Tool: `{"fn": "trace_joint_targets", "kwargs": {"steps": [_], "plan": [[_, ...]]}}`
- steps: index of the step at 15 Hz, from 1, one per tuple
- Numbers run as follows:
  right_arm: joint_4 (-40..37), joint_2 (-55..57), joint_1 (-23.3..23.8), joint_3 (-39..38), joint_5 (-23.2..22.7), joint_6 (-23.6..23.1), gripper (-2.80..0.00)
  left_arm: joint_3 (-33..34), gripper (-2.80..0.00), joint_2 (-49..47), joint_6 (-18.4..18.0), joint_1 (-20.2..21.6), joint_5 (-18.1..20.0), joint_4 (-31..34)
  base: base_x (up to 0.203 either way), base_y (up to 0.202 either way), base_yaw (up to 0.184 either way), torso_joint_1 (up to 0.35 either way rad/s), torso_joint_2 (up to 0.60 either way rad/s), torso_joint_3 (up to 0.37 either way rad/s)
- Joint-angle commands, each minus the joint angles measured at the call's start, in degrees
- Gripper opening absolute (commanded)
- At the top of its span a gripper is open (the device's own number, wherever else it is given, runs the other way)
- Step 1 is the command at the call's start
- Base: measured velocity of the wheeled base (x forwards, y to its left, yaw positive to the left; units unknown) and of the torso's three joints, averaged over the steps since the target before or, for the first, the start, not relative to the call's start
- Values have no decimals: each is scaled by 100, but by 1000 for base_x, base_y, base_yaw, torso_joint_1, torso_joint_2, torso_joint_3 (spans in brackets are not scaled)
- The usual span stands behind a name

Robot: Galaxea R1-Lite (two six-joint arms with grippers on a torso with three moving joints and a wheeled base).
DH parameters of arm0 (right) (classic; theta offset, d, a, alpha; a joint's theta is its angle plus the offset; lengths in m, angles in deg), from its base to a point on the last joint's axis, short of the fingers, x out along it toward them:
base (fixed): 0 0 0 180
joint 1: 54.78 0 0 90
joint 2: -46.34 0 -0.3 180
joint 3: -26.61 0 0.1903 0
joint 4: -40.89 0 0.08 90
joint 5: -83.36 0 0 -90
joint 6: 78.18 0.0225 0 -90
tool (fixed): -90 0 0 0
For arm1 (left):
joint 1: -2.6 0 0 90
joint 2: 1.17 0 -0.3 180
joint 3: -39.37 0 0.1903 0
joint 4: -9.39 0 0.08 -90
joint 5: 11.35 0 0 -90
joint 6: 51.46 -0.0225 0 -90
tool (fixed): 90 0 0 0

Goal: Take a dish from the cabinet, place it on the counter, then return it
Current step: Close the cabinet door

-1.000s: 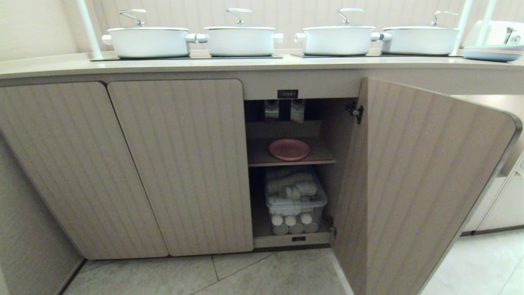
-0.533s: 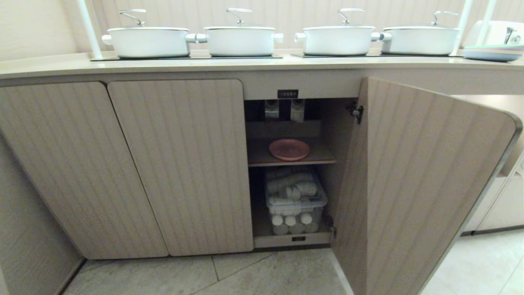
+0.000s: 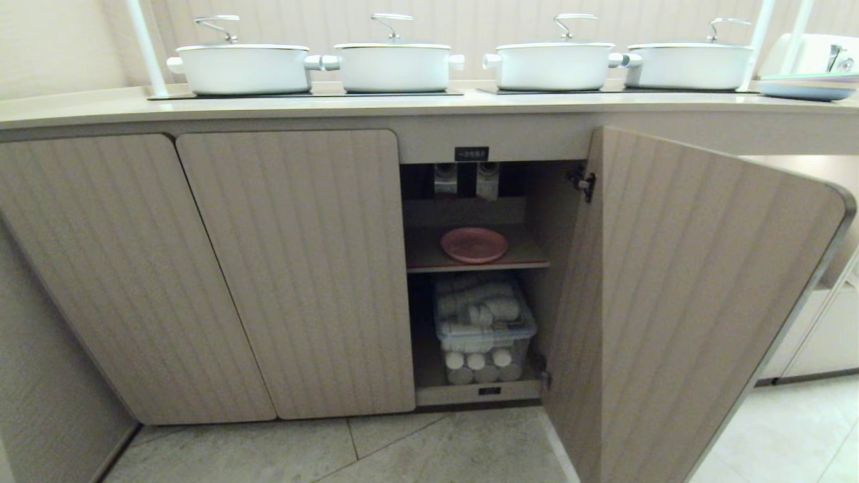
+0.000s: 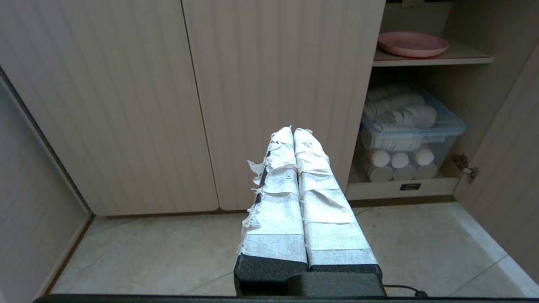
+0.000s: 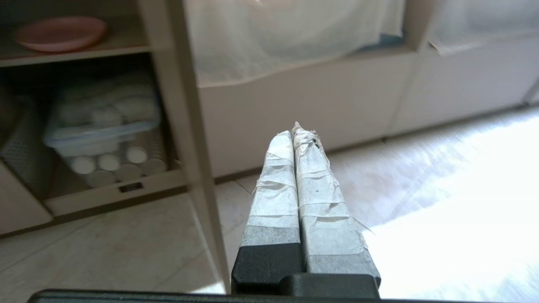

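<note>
The pink dish [image 3: 474,244] lies flat on the inner shelf [image 3: 429,258] of the cabinet, whose fluted door [image 3: 678,302] stands swung open to the right. The counter [image 3: 429,104] runs above it. Neither arm shows in the head view. In the left wrist view my left gripper [image 4: 293,131] is shut and empty, low over the floor before the closed doors, with the dish [image 4: 412,43] far off. My right gripper [image 5: 293,131] is shut and empty too, just past the open door's edge [image 5: 191,139], the dish [image 5: 61,33] well away from it.
Several white lidded pots [image 3: 392,64] stand on black hob panels along the counter. Pale stacked plates [image 3: 805,87] sit at its right end. A clear bin of white cups [image 3: 484,329] fills the cabinet's lower space. Two closed fluted doors [image 3: 295,268] lie to the left.
</note>
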Motion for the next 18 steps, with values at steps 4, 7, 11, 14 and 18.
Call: {"fn": "trace_joint_targets", "kwargs": {"steps": [4,7,11,14,18], "plan": [[234,1596,310,692,4,63,-280,0,-280,2,2,4,1,-1,0,0,0,0,0,0],[496,2551,324,1411,9,179,-280,0,-280,2,2,5,1,-1,0,0,0,0,0,0],[1435,3386,340,1809,12,215,-280,0,-280,2,2,4,1,-1,0,0,0,0,0,0],[1661,3647,568,1857,13,177,-280,0,-280,2,2,2,1,-1,0,0,0,0,0,0],[2333,4319,592,2112,7,209,-280,0,-280,2,2,5,1,-1,0,0,0,0,0,0]]}}
